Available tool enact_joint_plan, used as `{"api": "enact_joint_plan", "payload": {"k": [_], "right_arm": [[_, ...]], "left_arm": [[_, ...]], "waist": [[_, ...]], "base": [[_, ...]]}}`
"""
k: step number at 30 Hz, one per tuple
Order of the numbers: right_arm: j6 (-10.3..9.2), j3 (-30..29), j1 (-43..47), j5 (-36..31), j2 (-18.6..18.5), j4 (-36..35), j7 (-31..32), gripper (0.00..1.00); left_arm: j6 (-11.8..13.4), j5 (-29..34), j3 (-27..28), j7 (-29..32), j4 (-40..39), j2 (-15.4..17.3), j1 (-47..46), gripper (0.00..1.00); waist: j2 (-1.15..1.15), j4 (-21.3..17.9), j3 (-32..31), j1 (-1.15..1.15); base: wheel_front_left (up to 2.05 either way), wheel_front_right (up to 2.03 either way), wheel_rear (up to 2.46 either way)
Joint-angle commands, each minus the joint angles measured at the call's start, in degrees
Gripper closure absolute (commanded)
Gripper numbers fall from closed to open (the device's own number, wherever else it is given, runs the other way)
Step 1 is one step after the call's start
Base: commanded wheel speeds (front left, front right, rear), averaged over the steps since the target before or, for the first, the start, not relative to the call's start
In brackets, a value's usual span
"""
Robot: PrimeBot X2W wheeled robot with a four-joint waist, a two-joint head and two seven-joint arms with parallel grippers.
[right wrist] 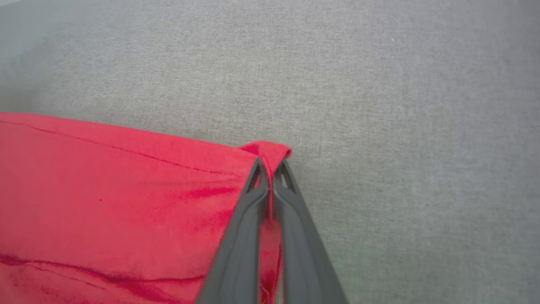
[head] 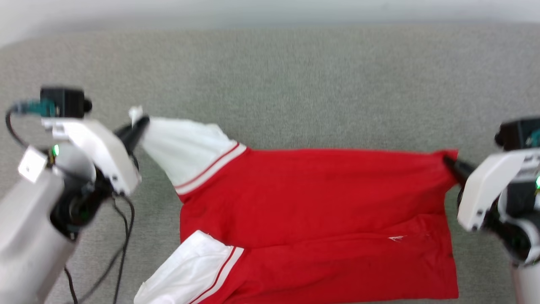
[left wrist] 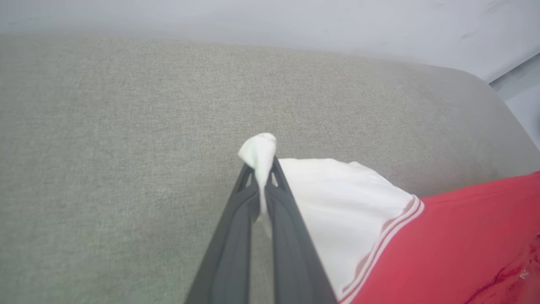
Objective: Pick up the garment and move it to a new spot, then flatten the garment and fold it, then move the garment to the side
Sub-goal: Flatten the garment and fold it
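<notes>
While the garment (head: 312, 198) lies on grey upholstery (head: 295, 84), left pincer (head: 139, 122) pinching its white sleeve (head: 185, 147), right pincer (head: 449, 162) pinching red corner (right wrist: 270, 150).

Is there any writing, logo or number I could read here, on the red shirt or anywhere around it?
No text can be read in any of the views.
red shirt: no lettering on the side facing up, apart from a small white mark that is too small and blurred to read.
grey fabric surface: plain, no print or label.
</notes>
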Motion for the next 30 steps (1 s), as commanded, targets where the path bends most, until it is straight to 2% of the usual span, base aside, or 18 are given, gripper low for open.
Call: {"api": "enact_joint_plan", "payload": {"k": [1,14,18,20,21,22,23,30], "right_arm": [[-0.05,-0.7,2.9,0.5,1.1,-0.8,-0.3,1.00],[-0.05,-4.7,17.9,1.4,6.3,-1.7,-4.1,1.00],[-0.05,-5.7,20.7,1.0,7.3,-1.3,-6.2,1.00],[-0.05,-5.8,22.0,0.9,7.9,-0.5,-7.3,0.53],[-0.05,-5.9,22.2,0.8,8.0,-0.4,-8.2,0.00],[-0.05,-6.0,22.4,0.9,8.3,-0.3,-9.2,0.00],[-0.05,-6.0,22.8,0.4,8.4,-0.3,-10.4,0.00],[-0.05,-7.4,24.5,0.3,10.2,-2.2,-19.1,0.00]], "left_arm": [[1.2,-0.7,0.5,-1.2,-1.5,0.8,3.6,1.00],[8.8,-6.9,1.6,-7.9,-11.4,2.5,27.2,1.00],[9.7,-8.8,1.5,-9.0,-12.3,1.7,31.9,1.00],[10.0,-8.8,1.2,-9.6,-12.2,1.2,33.1,1.00],[9.9,-9.1,1.0,-9.7,-12.1,0.6,33.4,0.96],[9.9,-8.8,0.7,-9.8,-11.9,0.3,33.6,0.56],[9.8,-8.5,0.6,-10.2,-11.9,-0.1,33.5,0.00],[12.4,-3.6,0.7,-16.0,-11.9,-1.9,31.4,0.00]], "waist": [[0.00,0.2,-2.8,0.00],[0.00,0.5,-7.6,0.00],[0.00,0.5,-7.7,0.00],[0.00,0.4,-7.6,0.00],[0.00,0.5,-7.7,0.00],[0.00,0.6,-7.7,0.00],[0.00,0.8,-7.8,0.00],[0.00,1.2,-9.3,0.00]], "base": [[0.00,0.00,0.00],[0.00,0.00,0.00],[0.00,0.00,0.00],[0.00,0.00,0.00],[0.00,0.00,0.00],[0.00,0.00,0.00],[0.00,0.00,0.00],[0.00,0.00,0.00]]}}
